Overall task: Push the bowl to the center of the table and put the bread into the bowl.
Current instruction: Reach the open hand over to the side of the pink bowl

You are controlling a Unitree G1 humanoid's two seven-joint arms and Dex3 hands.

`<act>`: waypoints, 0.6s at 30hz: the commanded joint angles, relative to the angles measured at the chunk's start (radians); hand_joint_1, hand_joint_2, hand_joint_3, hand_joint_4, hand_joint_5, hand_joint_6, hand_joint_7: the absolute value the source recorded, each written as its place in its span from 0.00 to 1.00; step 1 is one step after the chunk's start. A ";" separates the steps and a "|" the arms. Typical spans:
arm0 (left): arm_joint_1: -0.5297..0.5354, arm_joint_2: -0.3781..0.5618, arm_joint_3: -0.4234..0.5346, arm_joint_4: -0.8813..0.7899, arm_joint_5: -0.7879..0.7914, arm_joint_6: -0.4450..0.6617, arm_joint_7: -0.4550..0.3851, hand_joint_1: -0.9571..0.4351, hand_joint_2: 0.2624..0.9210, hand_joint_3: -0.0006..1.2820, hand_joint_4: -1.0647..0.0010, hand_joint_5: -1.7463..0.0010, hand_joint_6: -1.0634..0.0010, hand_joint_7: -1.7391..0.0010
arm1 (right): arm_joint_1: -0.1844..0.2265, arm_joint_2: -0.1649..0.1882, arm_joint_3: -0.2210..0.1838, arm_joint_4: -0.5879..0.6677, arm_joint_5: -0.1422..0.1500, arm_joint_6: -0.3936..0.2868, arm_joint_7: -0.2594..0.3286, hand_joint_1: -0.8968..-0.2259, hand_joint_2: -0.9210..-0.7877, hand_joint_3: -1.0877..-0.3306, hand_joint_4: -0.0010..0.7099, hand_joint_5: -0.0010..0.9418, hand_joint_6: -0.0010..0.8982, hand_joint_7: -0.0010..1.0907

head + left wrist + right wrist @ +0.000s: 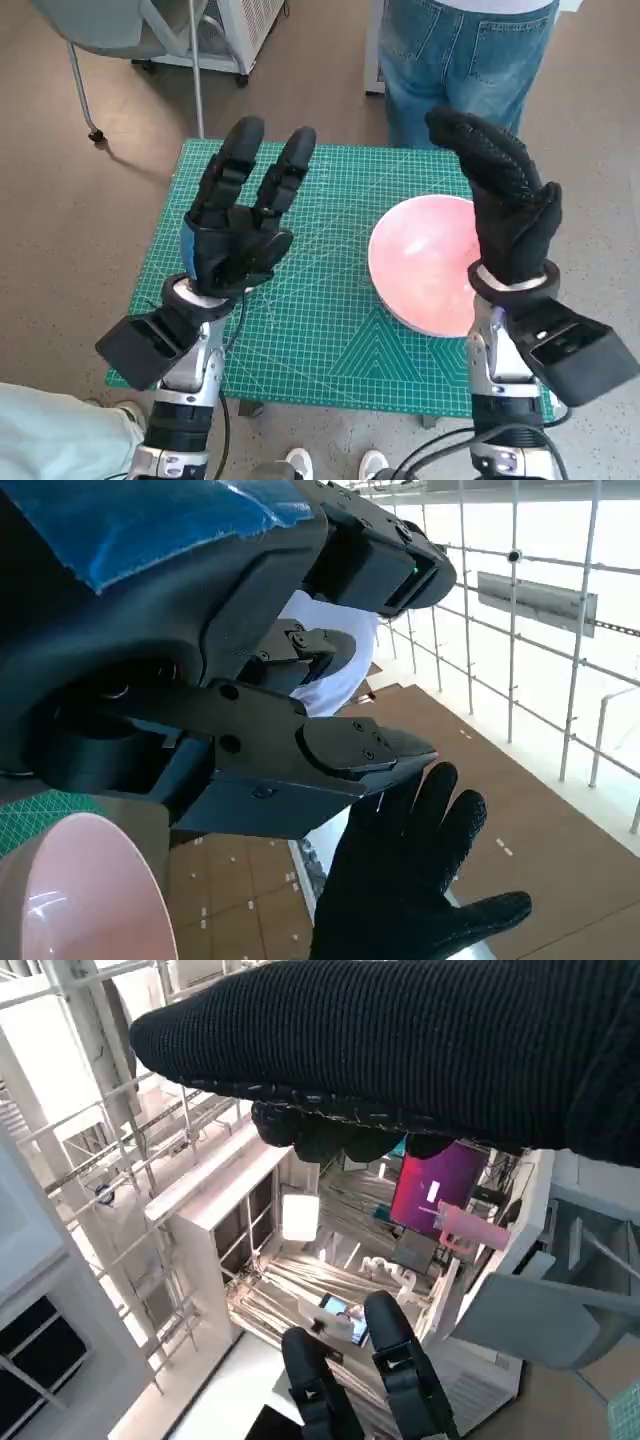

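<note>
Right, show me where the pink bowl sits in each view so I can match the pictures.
Head view: the pink bowl sits on the green mat's right part, partly hidden by the right hand.
Left wrist view: its rim and inside fill the lower left corner, under the left hand.
Right wrist view: not in it.
Shared landmark: the gloved right hand, beside the bowl in the head view and the left wrist view.

Bowl at our three o'clock, both hands raised over the table.

On the table [330,340] the bowl [420,265] sits at our three o'clock, near that edge. Our left hand [240,215] hangs above the nine o'clock half, our right hand [505,205] over the bowl's outer rim. A person [460,60] stands at one o'clock behind the table; a chair [110,40] stands at eleven.
</note>
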 commanded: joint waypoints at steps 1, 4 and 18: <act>-0.008 0.001 -0.001 -0.003 -0.011 -0.005 -0.005 0.68 1.00 0.24 0.68 1.00 0.57 0.99 | 0.022 -0.002 -0.012 0.012 0.020 0.004 0.009 0.49 0.00 0.37 0.32 0.17 0.00 0.62; -0.008 0.001 -0.001 -0.002 -0.010 -0.008 -0.005 0.68 1.00 0.24 0.68 1.00 0.57 0.99 | 0.021 -0.010 -0.023 0.018 0.031 0.004 0.016 0.49 0.00 0.37 0.32 0.17 0.00 0.62; 0.011 0.005 0.008 -0.018 -0.013 -0.006 -0.001 0.68 1.00 0.24 0.68 1.00 0.56 0.99 | 0.000 -0.088 -0.208 0.263 0.067 -0.082 -0.038 0.47 0.00 0.43 0.34 0.17 0.00 0.64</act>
